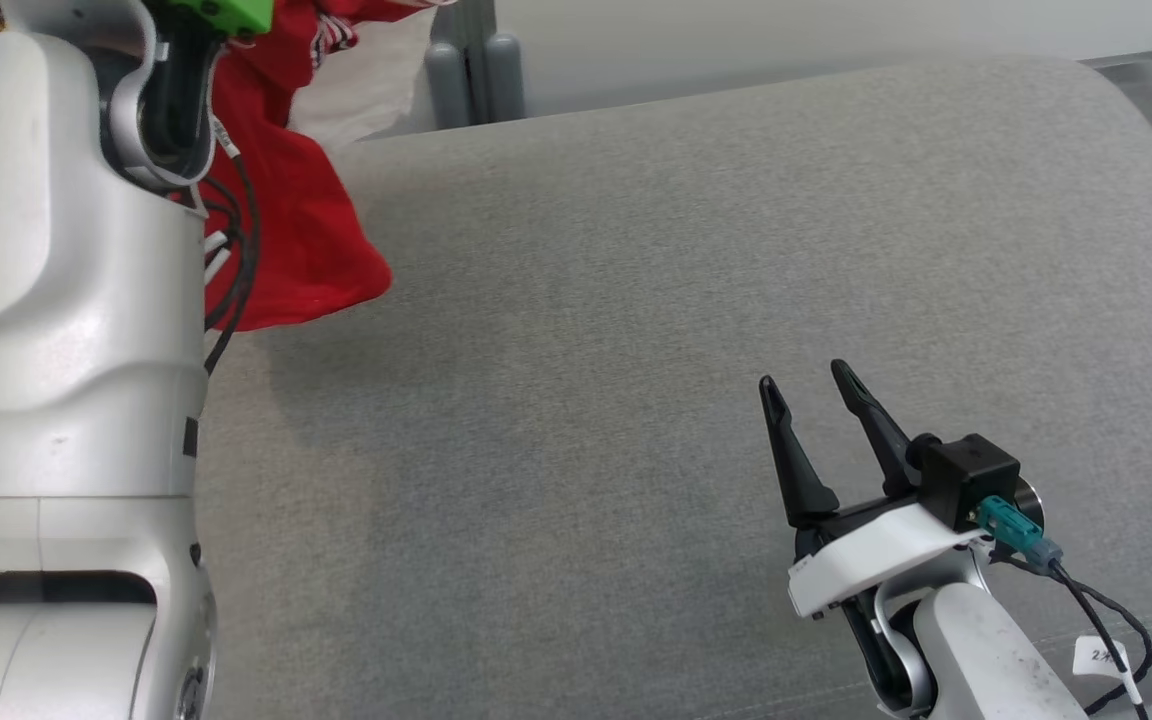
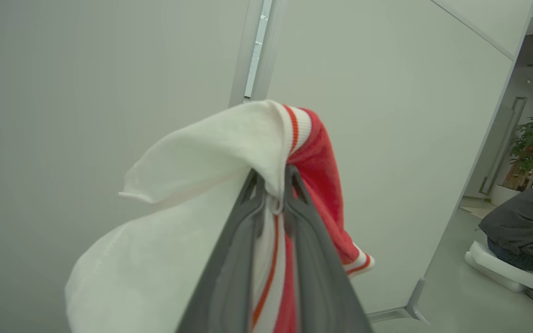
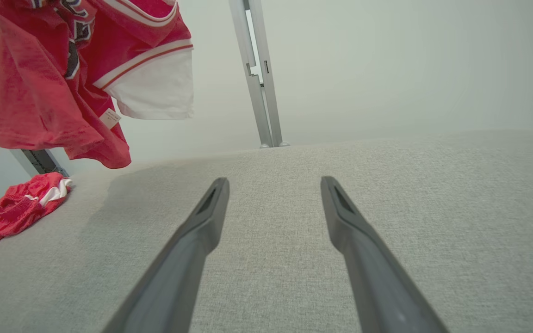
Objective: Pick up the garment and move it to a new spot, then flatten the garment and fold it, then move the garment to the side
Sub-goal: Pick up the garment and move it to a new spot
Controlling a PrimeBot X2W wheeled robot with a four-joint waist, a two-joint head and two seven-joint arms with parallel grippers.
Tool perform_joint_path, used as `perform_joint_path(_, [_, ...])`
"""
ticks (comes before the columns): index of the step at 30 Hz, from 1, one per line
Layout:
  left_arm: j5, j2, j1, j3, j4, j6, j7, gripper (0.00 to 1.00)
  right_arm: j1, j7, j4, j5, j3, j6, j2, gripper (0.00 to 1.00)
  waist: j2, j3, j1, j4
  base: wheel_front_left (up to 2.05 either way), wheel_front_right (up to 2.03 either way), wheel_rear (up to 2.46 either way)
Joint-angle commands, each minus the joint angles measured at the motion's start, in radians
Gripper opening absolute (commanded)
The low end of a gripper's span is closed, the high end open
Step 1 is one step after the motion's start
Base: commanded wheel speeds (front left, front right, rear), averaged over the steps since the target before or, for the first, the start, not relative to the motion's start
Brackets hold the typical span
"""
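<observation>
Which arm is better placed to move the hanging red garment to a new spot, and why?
Left arm: its jaws are shut on the red garment, hanging above the grey cushion. The right arm's jaws are open, empty.

The garment point(image 3: 49, 88) is a red jersey with white sleeves, red-white striped trim, dark lettering and a small tag. It hangs bunched in the air over the left end of the grey cushion point(image 1: 636, 300), with a sleeve fold uppermost.

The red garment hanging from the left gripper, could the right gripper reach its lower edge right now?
Probably yes. The right gripper is open over the grey cushion, and nothing stands between it and the garment hanging to its left.
</observation>
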Motion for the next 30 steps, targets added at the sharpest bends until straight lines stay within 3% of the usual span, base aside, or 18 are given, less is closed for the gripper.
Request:
perform_joint_path(1, [-0.006,-0.008,-0.013,-0.021,-0.016,-0.006,-0.004,0.00,0.005,-0.007,0.000,0.006,0.002,0.000,-0.003,1.00,-0.0001,-0.022,0.0000,-0.100,0.00,0.00,0.00])
perform_joint_path(6, [-0.037,-0.022,0.028,-0.116,-0.025,-0.002,-0.013,0.00,0.008,-0.009,0.001,0.010,-0.009,0.000,-0.003,1.00,-0.0001,-0.002,0.0000,-0.167,0.00,0.00,0.00])
perform_joint_path(11, [-0.139,-0.022,0.100,-0.275,-0.021,0.017,-0.038,0.00,0.002,-0.009,-0.003,0.021,-0.017,0.000,-0.002,1.00,-0.0001,0.032,0.0000,-0.209,0.00,0.00,0.00])
perform_joint_path(16, [-0.197,-0.021,0.217,-0.434,0.030,0.054,-0.073,0.00,-0.007,-0.009,-0.015,0.034,-0.024,0.000,-0.002,1.00,-0.0001,0.060,0.0000,-0.216,0.00,0.00,0.00])
perform_joint_path(22, [-0.287,-0.021,0.335,-0.571,0.103,0.060,-0.103,0.00,-0.015,-0.009,-0.024,0.038,-0.025,0.000,-0.002,1.00,-0.0001,0.074,0.0000,-0.192,0.00,0.00,0.00])
perform_joint_path(23, [-0.296,-0.021,0.351,-0.594,0.114,0.056,-0.113,0.33,-0.016,-0.009,-0.022,0.038,-0.025,0.000,-0.002,1.00,-0.0001,0.071,0.0000,-0.186,0.00,0.00,0.00])
perform_joint_path(24, [-0.304,-0.021,0.360,-0.606,0.122,0.056,-0.123,0.98,-0.016,-0.009,-0.021,0.037,-0.024,0.000,-0.002,1.00,-0.0001,0.069,0.0000,-0.181,0.00,0.00,0.00])
perform_joint_path(30, [-0.333,-0.021,0.399,-0.634,0.145,0.052,-0.242,1.00,0.003,-0.009,-0.015,0.019,-0.040,0.000,-0.002,1.00,-0.0001,0.030,0.0000,-0.130,0.00,0.00,0.00])
